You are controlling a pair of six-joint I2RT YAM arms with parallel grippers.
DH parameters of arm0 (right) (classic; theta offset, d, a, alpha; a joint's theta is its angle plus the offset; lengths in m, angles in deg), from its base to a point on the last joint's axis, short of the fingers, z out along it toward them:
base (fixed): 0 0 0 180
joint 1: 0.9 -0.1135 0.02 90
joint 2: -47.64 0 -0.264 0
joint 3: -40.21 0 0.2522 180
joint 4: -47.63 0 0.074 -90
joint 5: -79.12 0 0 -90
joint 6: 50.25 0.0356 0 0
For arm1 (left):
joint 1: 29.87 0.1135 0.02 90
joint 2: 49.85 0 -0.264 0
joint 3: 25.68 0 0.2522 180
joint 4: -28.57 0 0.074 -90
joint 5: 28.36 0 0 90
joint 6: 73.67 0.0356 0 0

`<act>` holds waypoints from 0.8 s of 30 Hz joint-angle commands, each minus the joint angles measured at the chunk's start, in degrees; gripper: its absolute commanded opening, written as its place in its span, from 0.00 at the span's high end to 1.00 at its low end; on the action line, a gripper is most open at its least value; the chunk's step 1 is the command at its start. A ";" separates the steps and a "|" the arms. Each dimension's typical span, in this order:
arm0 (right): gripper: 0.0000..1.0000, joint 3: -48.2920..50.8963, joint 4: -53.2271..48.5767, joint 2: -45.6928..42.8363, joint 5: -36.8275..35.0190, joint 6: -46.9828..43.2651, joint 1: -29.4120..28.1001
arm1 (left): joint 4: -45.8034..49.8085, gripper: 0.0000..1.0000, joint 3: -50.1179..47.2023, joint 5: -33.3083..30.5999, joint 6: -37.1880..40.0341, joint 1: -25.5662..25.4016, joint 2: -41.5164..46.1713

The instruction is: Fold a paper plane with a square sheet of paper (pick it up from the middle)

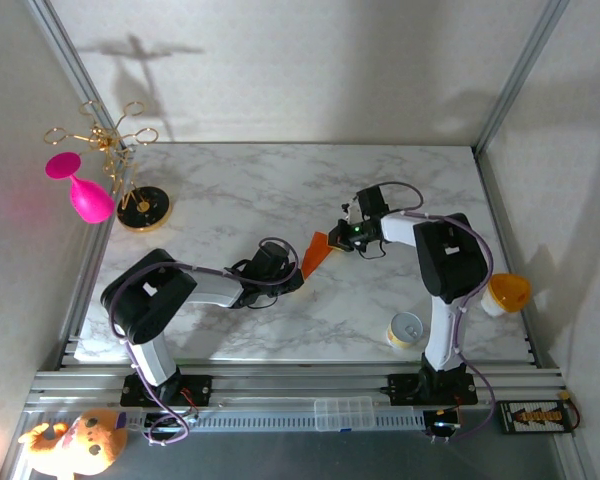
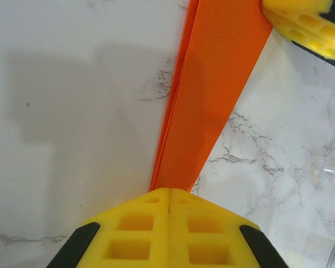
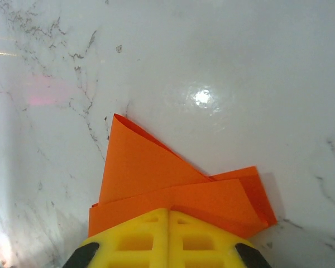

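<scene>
- Just below centre of the overhead frame, the left gripper (image 1: 283,276) is clenched on the narrow near end of the paper plane (image 1: 317,252).
- Its long axis runs diagonally toward the upper right.
- Farther up, the right gripper (image 1: 346,236) pinches the wider end.

A white marble table (image 1: 280,180) stands between plain white walls (image 1: 310,60). Silver metal bars (image 1: 65,60) run up the corners. Soft shadows (image 1: 145,50) fall on the back wall.
</scene>
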 commanded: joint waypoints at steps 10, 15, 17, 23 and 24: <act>0.96 -5.31 -2.01 -2.36 -11.82 -3.00 7.67 | 14.24 1.00 -1.01 0.59 2.71 0.14 -1.80; 0.96 0.34 -0.66 -9.21 -9.94 -1.27 4.11 | 15.13 1.00 0.72 0.82 3.42 0.14 -1.98; 0.96 3.77 0.60 -11.27 -8.78 0.33 1.33 | 15.02 1.00 1.10 0.91 3.42 0.14 -1.98; 0.97 8.96 5.24 -12.83 -5.05 5.73 -6.03 | 15.17 1.00 1.69 1.26 3.25 0.11 -1.71; 0.98 8.43 5.24 -11.92 -4.23 5.98 -7.32 | 15.39 1.00 1.94 1.26 3.38 0.08 -1.67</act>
